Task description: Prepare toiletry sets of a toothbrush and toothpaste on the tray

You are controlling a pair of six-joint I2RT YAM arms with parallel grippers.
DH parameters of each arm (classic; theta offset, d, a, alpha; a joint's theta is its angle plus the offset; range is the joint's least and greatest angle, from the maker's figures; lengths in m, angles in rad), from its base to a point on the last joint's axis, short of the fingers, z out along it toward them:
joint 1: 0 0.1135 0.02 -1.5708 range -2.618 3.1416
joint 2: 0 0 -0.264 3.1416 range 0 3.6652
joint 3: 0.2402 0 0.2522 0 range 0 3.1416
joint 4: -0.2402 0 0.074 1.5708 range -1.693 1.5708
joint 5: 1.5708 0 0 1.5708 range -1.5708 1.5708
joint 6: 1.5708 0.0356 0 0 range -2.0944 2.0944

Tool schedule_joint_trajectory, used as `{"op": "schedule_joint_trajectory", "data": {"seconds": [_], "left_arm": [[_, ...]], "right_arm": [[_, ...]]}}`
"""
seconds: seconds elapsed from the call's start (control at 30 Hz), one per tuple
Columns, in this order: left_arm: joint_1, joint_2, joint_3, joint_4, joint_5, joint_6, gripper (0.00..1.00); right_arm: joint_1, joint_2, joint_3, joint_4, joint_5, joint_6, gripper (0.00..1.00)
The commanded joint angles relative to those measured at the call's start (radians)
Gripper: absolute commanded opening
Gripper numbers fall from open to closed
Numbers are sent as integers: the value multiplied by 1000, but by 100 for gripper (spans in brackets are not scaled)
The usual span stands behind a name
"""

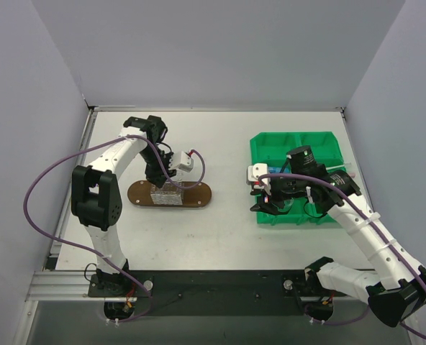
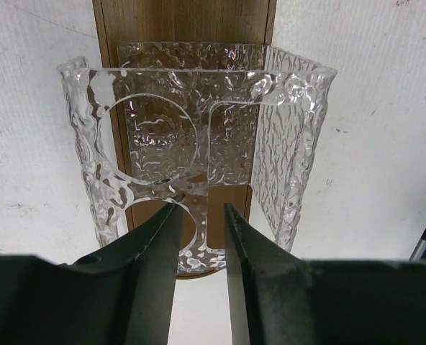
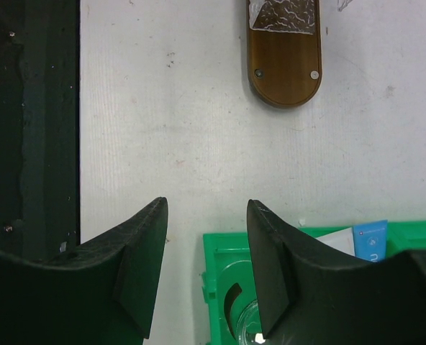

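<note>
Clear rippled holder on tray, sharp only from left wrist; left pincer narrowly, right pincer widely apart.

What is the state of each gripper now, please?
Left gripper: slightly open at the clear holder, gripping nothing visible.
Right gripper: open, empty, over the green bin.

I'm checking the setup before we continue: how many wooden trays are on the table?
1. The tray lies on the table's left half, below the left pincer, with a clear textured holder standing on it. No other tray shows.
</note>
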Motion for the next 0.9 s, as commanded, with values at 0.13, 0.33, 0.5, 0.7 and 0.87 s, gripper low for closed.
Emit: {"op": "schedule_joint_trajectory", "data": {"seconds": [0.13,0.33,0.5,0.7,0.87], "left_arm": [[-1,-33,17,-172,2,10,50],[-7,-27,49,-169,-2,10,52],[-7,-32,101,-180,-11,8,53],[-7,-59,207,-227,24,16,56],[13,-147,213,-224,80,19,57]], "right_arm": [[-7,-11,-8,15,-28,-10,43],[-7,-13,-7,15,-25,-10,43],[-7,-14,-4,16,-5,0,43],[-18,-16,-2,38,36,49,44],[-44,8,16,74,225,160,44]]}}
